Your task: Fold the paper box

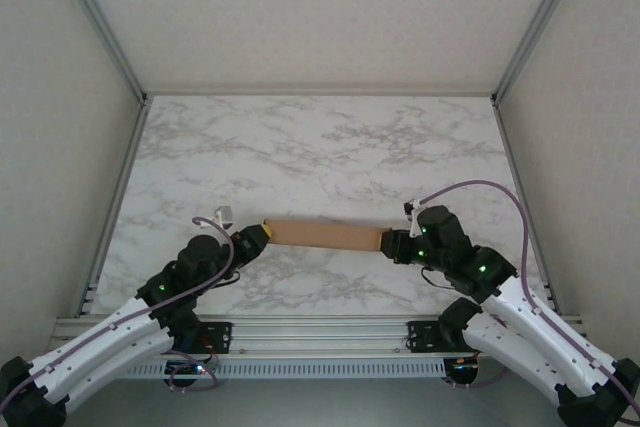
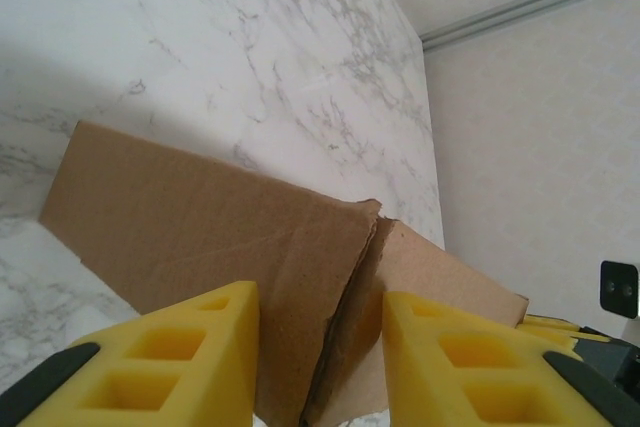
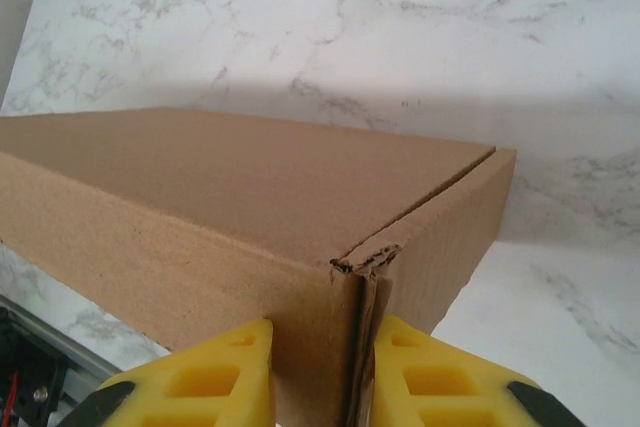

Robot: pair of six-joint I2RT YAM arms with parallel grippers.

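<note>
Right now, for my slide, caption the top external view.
Left gripper and right gripper clamp opposite ends of the paper box.

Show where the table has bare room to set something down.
Widest bare table lies beyond the paper box, up to the back wall. A narrower strip runs between box and near rail. Crowded: both box ends, at the left gripper and right gripper.
</note>
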